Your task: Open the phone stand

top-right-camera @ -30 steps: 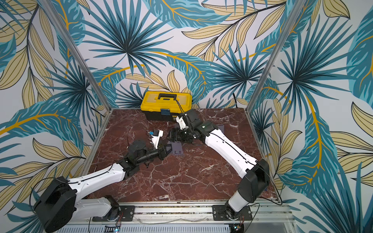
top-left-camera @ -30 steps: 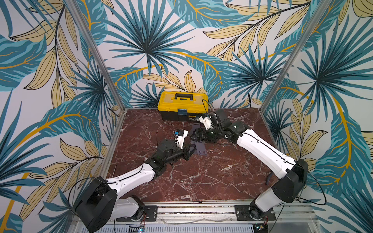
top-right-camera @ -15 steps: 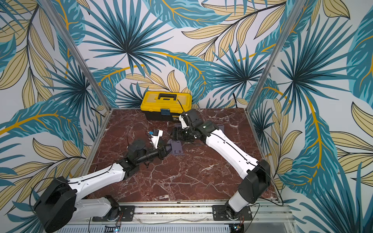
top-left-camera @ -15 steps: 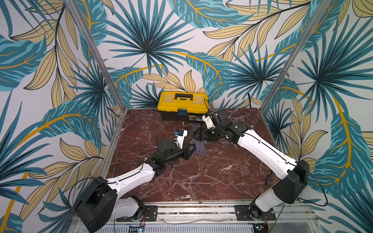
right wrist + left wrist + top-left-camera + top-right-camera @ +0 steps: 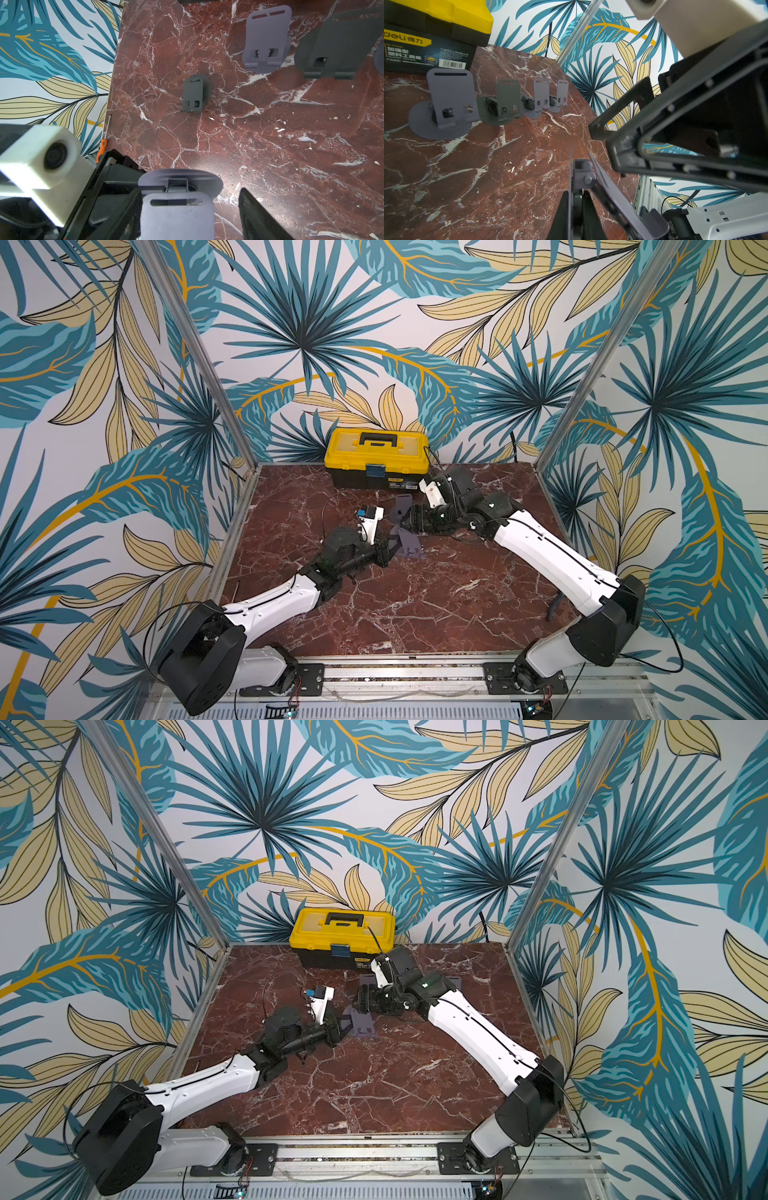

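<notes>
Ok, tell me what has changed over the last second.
The right gripper narrowed its jaws around the plate of the phone stand. A gap still shows beside one finger, so there is no grip yet. The left gripper stayed clamped on the stand's round base. The stand and the toolbox kept their places.

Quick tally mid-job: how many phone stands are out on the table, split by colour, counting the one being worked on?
Lavender: 4 (held stand; open stands)
Dark grey: 2 (row stand; lone stand)
Total: 6
</notes>
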